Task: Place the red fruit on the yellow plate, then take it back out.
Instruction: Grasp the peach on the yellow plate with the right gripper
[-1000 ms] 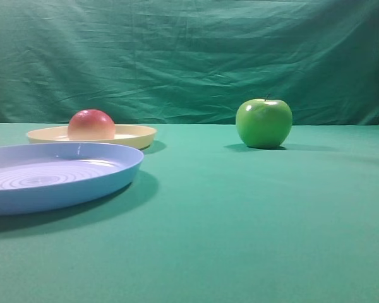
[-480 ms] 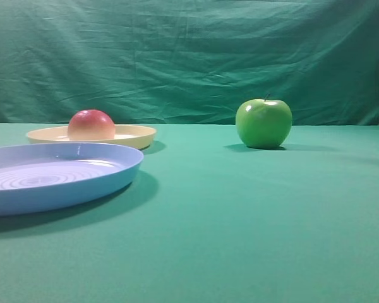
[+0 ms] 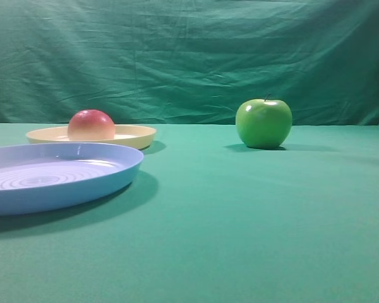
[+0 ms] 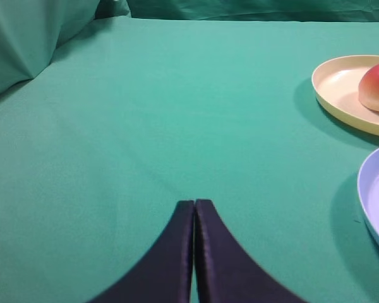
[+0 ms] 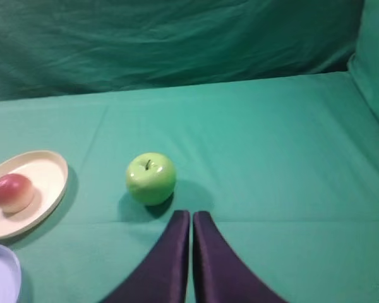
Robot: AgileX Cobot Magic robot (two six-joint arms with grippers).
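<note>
- red fruit: small, round, smooth; red on top, fading to yellow-peach low down; soft sheen, no stem visible.
- sits inside the yellow plate, resting on its floor, at about the plate's middle in the high view; seen again in the right wrist view and cut by the frame edge in the left wrist view.
- yellow plate: shallow, pale cream, low rim; on the table toward its far left, near the backdrop.
- blue plate: larger, ridged in rings, in front of the yellow plate; rims close but apart in the left wrist view, overlapping by sight in the high view.
- green apple: glossy, upright, stem up, well apart from both plates, to their right near the table's far edge.
- bare green cloth between apple and yellow plate, and across the whole near side of the table right of the blue plate.
- left gripper: dark fingers pressed together, nothing between them, over bare cloth well left of the plates.
- right gripper: closed too, holding nothing, tips just short of the apple.
- neither gripper visible in the high view.
</note>
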